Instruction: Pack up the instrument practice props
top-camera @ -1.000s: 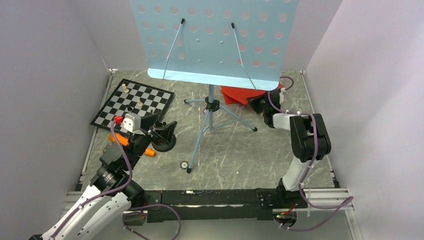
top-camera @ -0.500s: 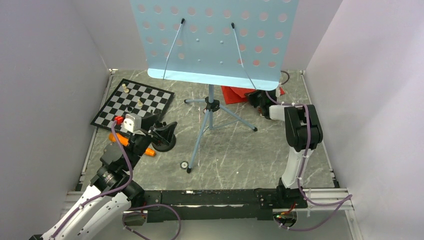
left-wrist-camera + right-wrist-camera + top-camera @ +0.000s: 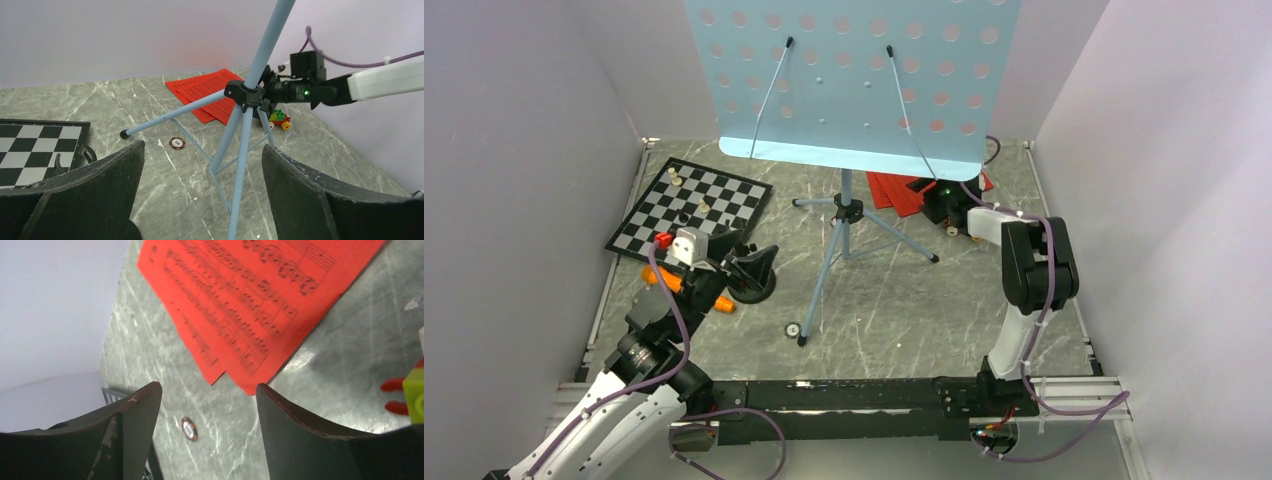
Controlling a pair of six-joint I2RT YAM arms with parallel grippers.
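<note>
Red music sheets just beyond right jaws

Probably a robotics lab test cell: plain white panels box in a grey marbled tabletop (aluminium rail framing its near edge).

The light-blue music stand stands upright centrally; red music sheets lie flat far right. The orange microphone lies left beside the black mic stand

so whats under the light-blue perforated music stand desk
Its tripod legs and red printed music sheets on the grey table; the light-blue perforated desk covers the sheets' far edge from above.
</note>
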